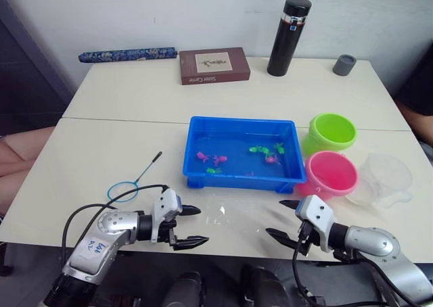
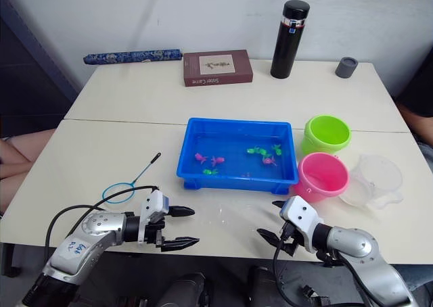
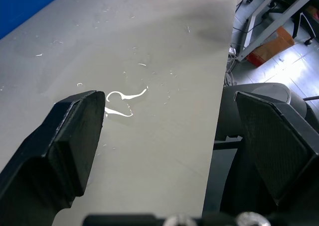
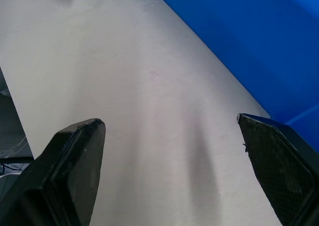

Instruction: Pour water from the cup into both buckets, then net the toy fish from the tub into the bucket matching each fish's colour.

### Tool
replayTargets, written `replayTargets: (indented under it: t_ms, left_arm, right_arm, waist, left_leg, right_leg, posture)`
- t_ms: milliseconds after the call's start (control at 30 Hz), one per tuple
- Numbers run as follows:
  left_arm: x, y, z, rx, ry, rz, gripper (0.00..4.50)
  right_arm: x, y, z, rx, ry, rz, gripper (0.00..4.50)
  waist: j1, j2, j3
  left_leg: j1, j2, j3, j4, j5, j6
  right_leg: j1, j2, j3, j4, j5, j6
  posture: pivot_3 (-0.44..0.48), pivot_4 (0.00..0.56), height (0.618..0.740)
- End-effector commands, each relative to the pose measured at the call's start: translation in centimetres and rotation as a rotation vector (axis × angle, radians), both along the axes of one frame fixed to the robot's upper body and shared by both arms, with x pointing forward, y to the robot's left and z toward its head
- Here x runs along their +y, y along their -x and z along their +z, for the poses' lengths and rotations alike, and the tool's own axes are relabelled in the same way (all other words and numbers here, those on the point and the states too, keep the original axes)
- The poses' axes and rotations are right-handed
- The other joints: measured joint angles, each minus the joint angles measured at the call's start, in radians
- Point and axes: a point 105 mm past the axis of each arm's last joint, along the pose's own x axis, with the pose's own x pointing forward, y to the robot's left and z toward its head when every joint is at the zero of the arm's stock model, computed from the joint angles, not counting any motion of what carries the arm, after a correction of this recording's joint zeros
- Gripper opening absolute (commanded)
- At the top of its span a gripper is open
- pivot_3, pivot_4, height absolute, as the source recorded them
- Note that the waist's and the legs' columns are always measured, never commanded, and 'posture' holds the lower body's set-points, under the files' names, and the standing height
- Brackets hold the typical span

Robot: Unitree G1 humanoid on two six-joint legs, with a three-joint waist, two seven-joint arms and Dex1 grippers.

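Tub [image 1: 243,155] with toy fish [image 1: 218,160] sits beyond both pincers. Left pincer [image 1: 192,226] and right pincer [image 1: 282,219] hover wide open, empty, above the counter [image 1: 108,104].

tub [image 4: 259,42] cut off at edge

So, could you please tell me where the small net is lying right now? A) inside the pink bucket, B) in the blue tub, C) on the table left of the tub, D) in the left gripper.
C: the net lies on the table, left of the tub.

Head pair high over table [image 1: 122,117] — wrist cameras close, low.
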Motion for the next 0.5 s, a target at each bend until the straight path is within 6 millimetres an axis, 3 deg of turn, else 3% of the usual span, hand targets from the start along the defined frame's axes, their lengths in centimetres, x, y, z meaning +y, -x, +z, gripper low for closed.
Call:
replayTargets:
  t_ms: [33,267,367,500]
  left_arm:
    - [-0.1,0.3,0.6,-0.036,-0.004,-0.024,4.47]
    - [-0.9,0.7,0.7,-0.017,0.014,-0.045,4.47]
    - [-2.1,0.9,3.2,-0.025,0.081,-0.107,4.47]
    - [-3.7,0.6,7.7,-0.017,0.219,-0.207,4.47]
  right_arm:
    - [0.2,-0.2,0.5,-0.031,-0.001,0.019,4.50]
    - [0.2,-0.1,0.6,-0.046,0.002,0.007,4.50]
    - [-0.2,0.0,1.3,-0.054,-0.029,-0.040,4.50]
    - [-1.0,0.5,4.2,-0.078,-0.167,-0.166,4.50]
  waist:
    - [0.000,0.000,0.000]
    - [0.001,0.000,0.000]
    - [0.003,0.000,0.000]
    - [0.002,0.001,0.000]
  left_leg:
    - [0.000,0.000,0.000,0.000,0.000,0.000]
    - [0.000,0.000,0.000,0.000,0.000,0.000]
    - [0.000,0.000,0.000,0.000,0.000,0.000]
    - [-0.001,0.000,-0.001,0.001,0.000,0.000]
  right_leg:
    - [0.000,0.000,0.000,0.000,0.000,0.000]
    - [0.000,0.000,0.000,0.000,0.000,0.000]
    - [0.000,0.000,0.000,0.000,0.000,0.000]
    - [0.000,0.000,0.000,0.000,0.000,0.000]
  posture:
    - [0.000,0.150,0.740]
    - [0.000,0.150,0.740]
    - [0.000,0.150,0.740]
    - [0.000,0.150,0.740]
